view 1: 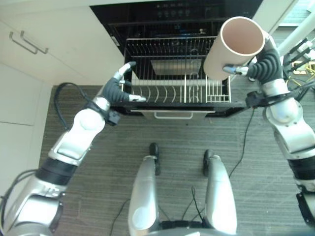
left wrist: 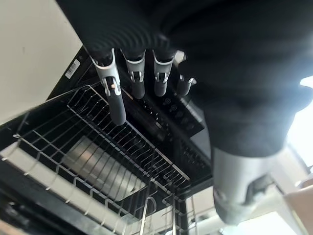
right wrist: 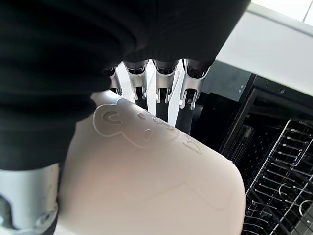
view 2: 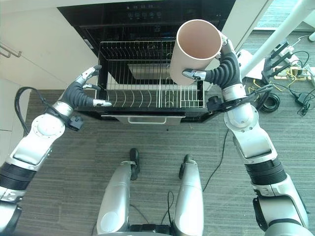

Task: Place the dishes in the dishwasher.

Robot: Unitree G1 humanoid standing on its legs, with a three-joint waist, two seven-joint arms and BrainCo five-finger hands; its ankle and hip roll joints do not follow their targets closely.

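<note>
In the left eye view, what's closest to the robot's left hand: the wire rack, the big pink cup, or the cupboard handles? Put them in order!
From the left hand:
1. Wire rack, right beside the hand.
2. Cupboard handles, off to the left.
3. Pink cup, far right, held in the right hand.

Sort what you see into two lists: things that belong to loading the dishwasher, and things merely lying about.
Belongs to the job:
pink cup, held in the right hand
dishwasher rack, pulled out
dishwasher
left hand at the rack's edge

Just lying about:
cabinet handles
cables on the floor
</note>
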